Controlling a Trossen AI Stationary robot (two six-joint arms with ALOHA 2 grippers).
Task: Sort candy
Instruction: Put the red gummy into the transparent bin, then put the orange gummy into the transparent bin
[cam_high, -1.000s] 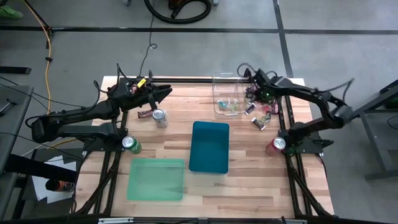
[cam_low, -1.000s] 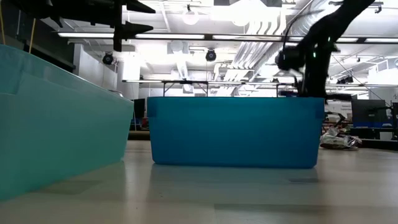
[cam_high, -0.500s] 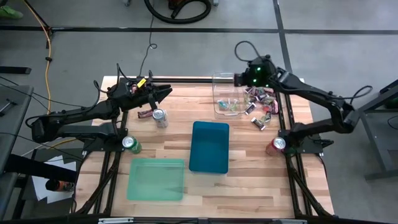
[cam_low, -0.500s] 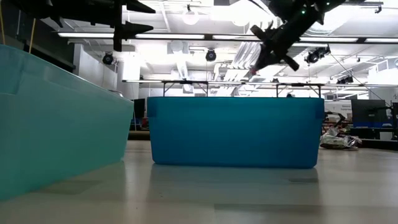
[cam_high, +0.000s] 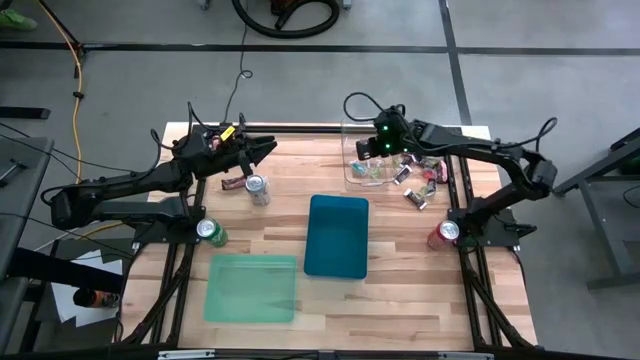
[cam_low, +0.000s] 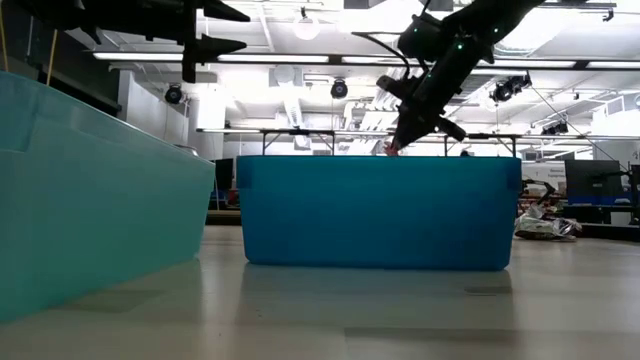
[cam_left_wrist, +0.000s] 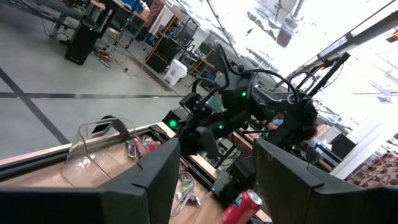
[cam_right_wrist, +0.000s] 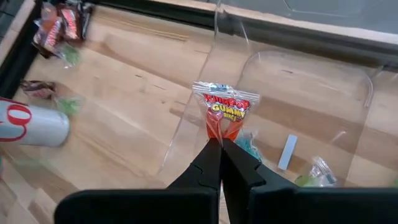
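My right gripper (cam_right_wrist: 219, 142) is shut on a small red gummy packet (cam_right_wrist: 225, 109) and hovers over the clear bin (cam_high: 351, 181) at the table's far edge; in the low view it (cam_low: 394, 146) points down above the blue bin's rim. Several bright sweets (cam_right_wrist: 249, 146) lie in the clear bin. More wrapped candy (cam_high: 421, 172) lies in a pile on the table right of that bin. My left gripper (cam_high: 268, 147) is open and raised near the far left, touching nothing; one dark bar (cam_high: 233, 184) lies below it. My right gripper pinches the red packet's one end (cam_right_wrist: 217, 132) between its two fingertips, slanting down from above and from the table's right. The packet is lifted clear and sticks out past the fingertips over the clear bin, its white sealed edge (cam_right_wrist: 225, 92) farthest from the fingers.
A blue bin (cam_high: 337, 235) stands mid-table and a green bin (cam_high: 250, 288) near the front left. Soda cans stand at the left (cam_high: 257, 187), the left edge (cam_high: 210, 231) and the right edge (cam_high: 443, 234). Bare wood lies at the near right.
My right gripper rose from the candy pile at the far right with the red packet, travelled toward the table's left and then came down somewhat over the clear bin. The packet went from the pile to hanging clear above that bin.
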